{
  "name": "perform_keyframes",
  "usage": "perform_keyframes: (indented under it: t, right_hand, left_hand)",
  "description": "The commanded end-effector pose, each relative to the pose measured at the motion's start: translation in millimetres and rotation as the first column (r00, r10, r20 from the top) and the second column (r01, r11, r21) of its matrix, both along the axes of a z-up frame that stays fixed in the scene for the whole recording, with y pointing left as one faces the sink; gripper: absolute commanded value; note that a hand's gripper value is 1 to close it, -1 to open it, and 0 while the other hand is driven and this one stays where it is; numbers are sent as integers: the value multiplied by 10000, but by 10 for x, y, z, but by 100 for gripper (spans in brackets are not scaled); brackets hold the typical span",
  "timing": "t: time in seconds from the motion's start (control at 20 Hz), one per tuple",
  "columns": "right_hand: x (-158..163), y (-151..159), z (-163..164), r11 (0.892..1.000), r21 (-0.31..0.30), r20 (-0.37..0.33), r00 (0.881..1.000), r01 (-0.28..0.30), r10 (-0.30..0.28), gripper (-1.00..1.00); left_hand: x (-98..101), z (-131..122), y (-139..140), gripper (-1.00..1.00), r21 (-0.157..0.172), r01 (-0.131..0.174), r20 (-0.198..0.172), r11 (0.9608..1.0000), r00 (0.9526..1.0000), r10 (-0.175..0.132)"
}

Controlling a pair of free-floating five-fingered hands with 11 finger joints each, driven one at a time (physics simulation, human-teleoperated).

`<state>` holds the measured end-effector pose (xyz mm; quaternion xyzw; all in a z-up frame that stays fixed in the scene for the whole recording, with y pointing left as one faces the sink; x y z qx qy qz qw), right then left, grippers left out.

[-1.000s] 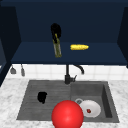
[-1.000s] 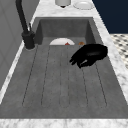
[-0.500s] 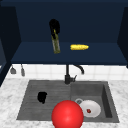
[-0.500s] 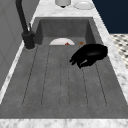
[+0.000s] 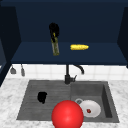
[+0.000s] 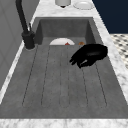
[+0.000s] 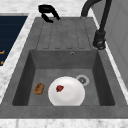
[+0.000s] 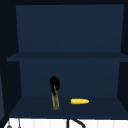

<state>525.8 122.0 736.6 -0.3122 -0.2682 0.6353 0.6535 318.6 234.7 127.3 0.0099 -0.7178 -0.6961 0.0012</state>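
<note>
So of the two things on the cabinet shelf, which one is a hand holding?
The bottle, standing upright at the left of the shelf; a hand grips its top. The yellow corn cob lies on its side to the right, untouched.

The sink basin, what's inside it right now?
Inside the sink basin lie a white plate bearing a small red piece, a brown lump beside it, and the drain. Whatever lies under the plate is covered.

Black hand [image 5: 54, 29]; olive-green bottle [image 5: 55, 46]; yellow corn cob [image 5: 79, 47]; navy cabinet [image 5: 67, 53]; red ball [image 5: 67, 115]; white plate [image 7: 66, 91]; grey ribbed sink [image 6: 65, 82].
</note>
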Motion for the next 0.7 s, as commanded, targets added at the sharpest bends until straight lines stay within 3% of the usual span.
perform_keyframes:
  t: [0.0, 0.3, 0.45, 0.6, 0.65]
  right_hand:
    - [-33, -28, -249, 9995, 51, 361, 9989, -308, 306, 100]
    - [51, -277, -241, 9961, 859, 320, 9993, -223, 196, 100]
    - [-69, -406, -232, 9911, 1297, 458, 9987, -295, 238, 100]
    - [-201, -346, -225, 9909, 1335, 645, 9979, -145, 59, 100]
    - [-213, -326, -213, 9913, 1309, 695, 9976, -106, 15, -100]
  left_hand:
    - [0, 0, 0, 0, 0, 0, 0, 10000, 10000, 0]
    - [0, 0, 0, 0, 0, 0, 0, 10000, 10000, 0]
    - [0, 0, 0, 0, 0, 0, 0, 10000, 10000, 0]
    - [0, 0, 0, 0, 0, 0, 0, 10000, 10000, 0]
    - [0, 0, 0, 0, 0, 0, 0, 10000, 10000, 0]
